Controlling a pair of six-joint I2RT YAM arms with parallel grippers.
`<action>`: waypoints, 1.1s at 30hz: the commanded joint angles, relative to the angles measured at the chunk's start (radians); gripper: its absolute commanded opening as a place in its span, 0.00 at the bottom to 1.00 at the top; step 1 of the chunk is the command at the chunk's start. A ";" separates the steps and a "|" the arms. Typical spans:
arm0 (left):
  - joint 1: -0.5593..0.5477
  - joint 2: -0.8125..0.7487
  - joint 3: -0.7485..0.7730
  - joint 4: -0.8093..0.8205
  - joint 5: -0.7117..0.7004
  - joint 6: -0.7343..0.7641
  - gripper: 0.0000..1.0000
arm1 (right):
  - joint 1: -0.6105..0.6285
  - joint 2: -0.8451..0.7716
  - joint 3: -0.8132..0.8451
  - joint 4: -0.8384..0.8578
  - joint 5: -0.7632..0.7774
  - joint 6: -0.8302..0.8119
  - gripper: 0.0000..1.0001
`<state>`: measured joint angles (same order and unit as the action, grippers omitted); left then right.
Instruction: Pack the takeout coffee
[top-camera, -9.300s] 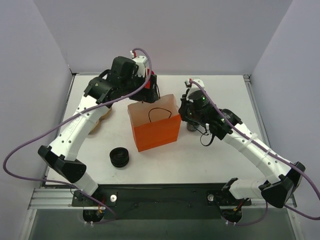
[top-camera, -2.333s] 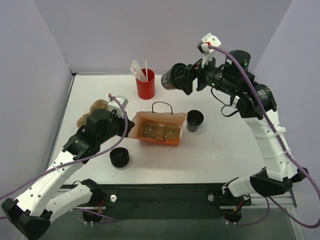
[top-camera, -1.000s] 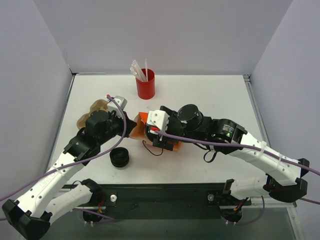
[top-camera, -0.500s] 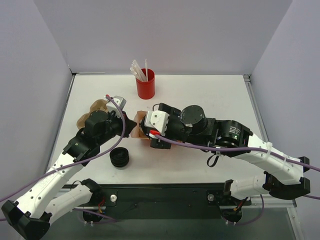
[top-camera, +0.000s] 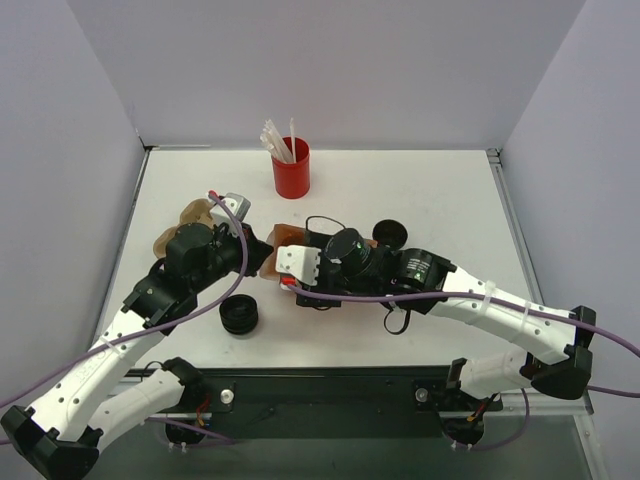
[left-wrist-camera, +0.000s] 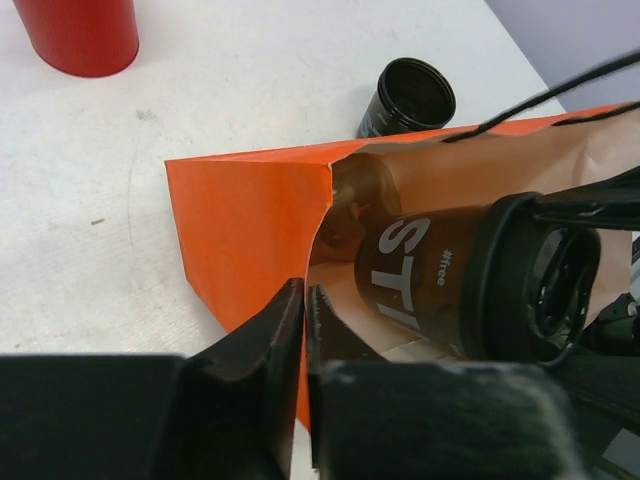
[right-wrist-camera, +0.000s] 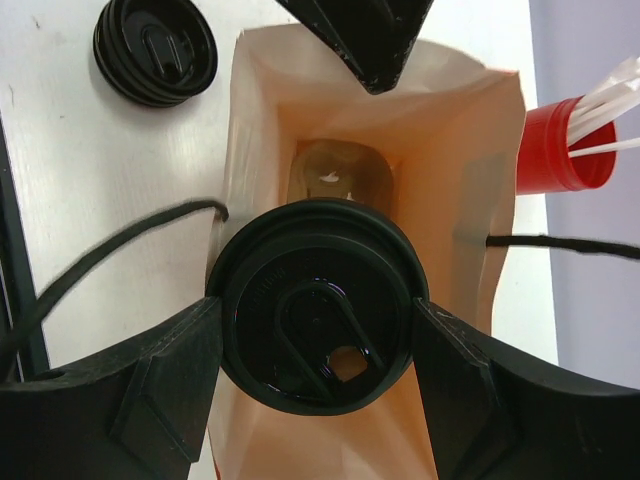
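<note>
Takeout coffee cup (right-wrist-camera: 315, 300): black, lid on, lodged in the open mouth of the orange paper bag (left-wrist-camera: 250, 215) at the middle of the table (top-camera: 440, 180). Clamped on both sides by the right gripper (right-wrist-camera: 315, 372), jaws spread wide around the lid's rim. Left gripper (left-wrist-camera: 303, 325): jaws nearly together, pinching the bag's left edge. Second black cup (top-camera: 390, 233) upright just beyond the bag's far right corner. Stack of loose black lids (top-camera: 240, 314) near and left of the bag. Red cup (top-camera: 291, 170) of white straws (top-camera: 273, 133) farther back.
</note>
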<state>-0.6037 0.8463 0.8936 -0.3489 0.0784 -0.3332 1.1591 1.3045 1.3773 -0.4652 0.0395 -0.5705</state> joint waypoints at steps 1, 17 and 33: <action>0.007 -0.012 0.028 -0.045 -0.023 -0.004 0.23 | -0.002 -0.014 -0.035 0.088 0.019 -0.003 0.43; 0.005 -0.046 0.018 -0.157 -0.015 -0.026 0.35 | -0.004 -0.007 -0.112 0.122 0.025 -0.012 0.43; 0.005 -0.078 -0.018 -0.124 0.052 -0.069 0.00 | -0.007 -0.002 -0.215 0.189 -0.016 -0.077 0.42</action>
<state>-0.6006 0.7845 0.8772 -0.5369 0.0868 -0.3676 1.1587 1.3064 1.1854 -0.3286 0.0444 -0.6064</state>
